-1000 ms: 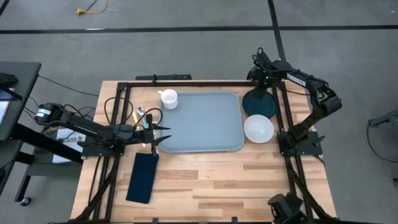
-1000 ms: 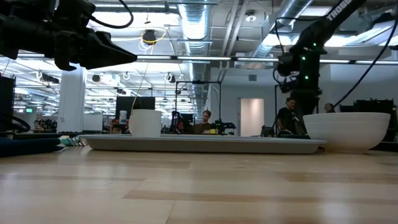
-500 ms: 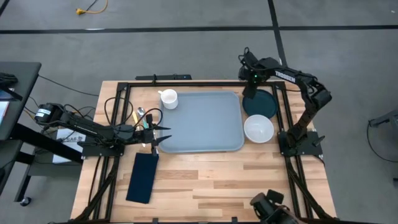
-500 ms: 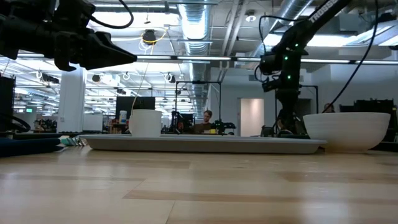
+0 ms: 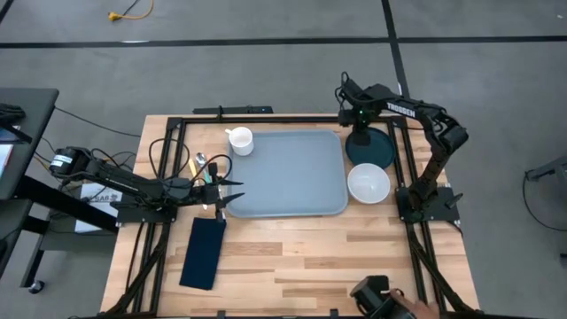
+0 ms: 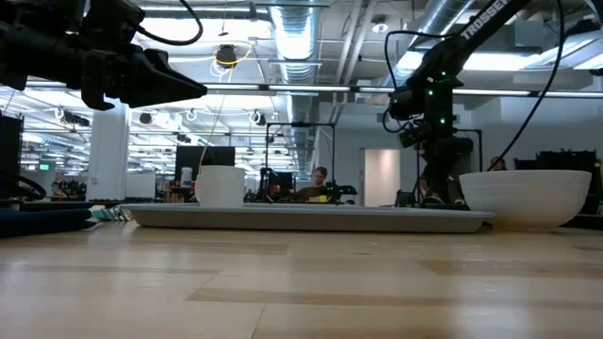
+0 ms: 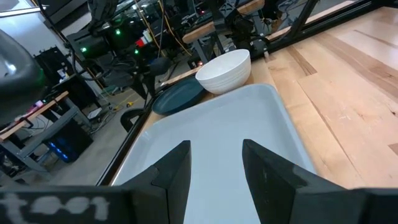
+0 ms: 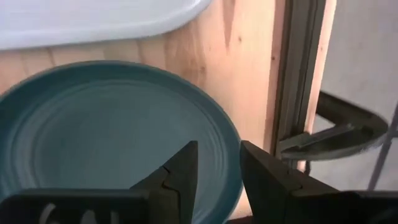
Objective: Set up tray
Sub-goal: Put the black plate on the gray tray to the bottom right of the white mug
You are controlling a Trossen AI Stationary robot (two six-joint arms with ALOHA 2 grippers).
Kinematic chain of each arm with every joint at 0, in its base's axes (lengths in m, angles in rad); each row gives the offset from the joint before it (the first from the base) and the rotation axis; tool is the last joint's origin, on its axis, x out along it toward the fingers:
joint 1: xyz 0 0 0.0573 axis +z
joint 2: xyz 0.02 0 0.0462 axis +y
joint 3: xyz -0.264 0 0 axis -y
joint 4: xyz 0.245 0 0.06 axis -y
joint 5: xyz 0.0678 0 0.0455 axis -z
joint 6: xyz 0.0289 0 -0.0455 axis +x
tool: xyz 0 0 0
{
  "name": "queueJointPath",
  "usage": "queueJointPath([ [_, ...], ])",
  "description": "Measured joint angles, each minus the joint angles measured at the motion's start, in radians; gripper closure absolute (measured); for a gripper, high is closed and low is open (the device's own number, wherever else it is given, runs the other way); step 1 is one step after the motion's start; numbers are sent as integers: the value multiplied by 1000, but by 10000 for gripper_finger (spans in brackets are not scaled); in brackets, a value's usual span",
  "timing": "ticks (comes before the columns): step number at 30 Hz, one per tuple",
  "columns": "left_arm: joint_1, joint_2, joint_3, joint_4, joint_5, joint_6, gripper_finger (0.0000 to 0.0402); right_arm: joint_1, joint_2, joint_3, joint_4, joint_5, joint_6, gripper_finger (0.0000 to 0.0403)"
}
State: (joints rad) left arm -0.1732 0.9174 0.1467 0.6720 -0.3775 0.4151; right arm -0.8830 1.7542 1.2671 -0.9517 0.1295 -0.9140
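Note:
The grey-blue tray (image 5: 283,173) lies flat in the middle of the table; its corner shows in the right wrist view (image 8: 93,18). The dark teal plate (image 5: 372,151) rests flat on the wood just right of the tray. My right gripper (image 5: 360,133) is open and points down at the plate's far rim (image 8: 231,146), one finger over the plate's inside and one over the wood outside. My left gripper (image 5: 226,195) is open and hovers at the tray's left edge (image 7: 217,180), touching nothing. My right gripper stands astride the plate's far rim (image 8: 231,146) from above, pointing down. I cannot tell whether its fingers (image 8: 180,174) touch the plate. The plate lies flat on the table.
A white bowl (image 5: 368,183) sits near the plate, right of the tray. A white cup (image 5: 239,140) stands at the tray's far left corner. Cutlery (image 5: 202,165) lies left of the tray and a folded navy napkin (image 5: 204,252) lies nearer. The black frame rail (image 8: 298,74) runs close by the plate.
My right gripper has swung from the table's far right corner toward the left and come down over the plate's far rim. The plate, tray and left arm have stayed where they were.

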Motion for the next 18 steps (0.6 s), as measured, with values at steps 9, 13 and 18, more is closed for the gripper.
queueJointPath([
  [9,0,0,0,0,0,0,266,5,0,0,69,-1,22,290],
  [13,0,0,0,0,0,0,266,6,0,0,73,-3,16,290],
  [18,0,0,0,0,1,0,266,6,0,0,73,-4,15,290],
])
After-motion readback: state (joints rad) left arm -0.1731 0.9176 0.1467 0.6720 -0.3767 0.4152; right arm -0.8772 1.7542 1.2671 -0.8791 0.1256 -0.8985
